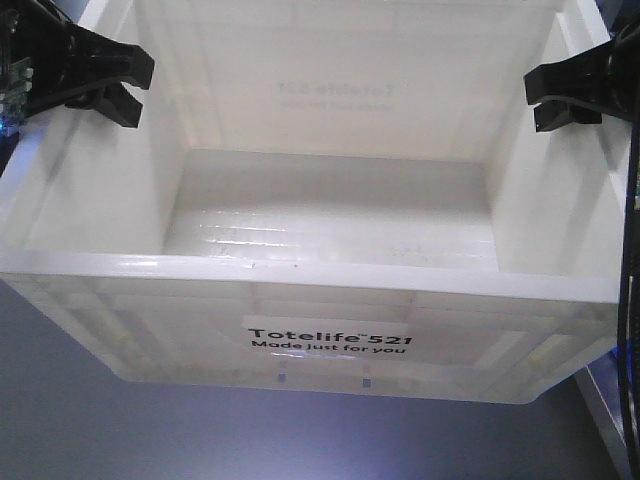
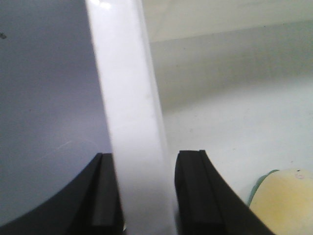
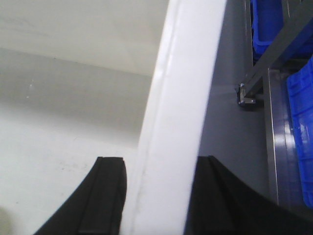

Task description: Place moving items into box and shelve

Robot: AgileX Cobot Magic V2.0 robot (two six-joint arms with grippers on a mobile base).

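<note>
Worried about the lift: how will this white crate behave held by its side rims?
Probably stiff: the crate has ribbed walls. Likely light, as little shows inside. Its glossy surface might slip in the left gripper and right gripper, and the yellow ball could roll.

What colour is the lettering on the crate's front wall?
Black lettering on the white crate, clearest in the exterior front-facing view.

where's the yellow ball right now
The yellow ball lies inside the white crate, at the bottom right of the left wrist view, just inside the wall clamped by the left gripper.
</note>
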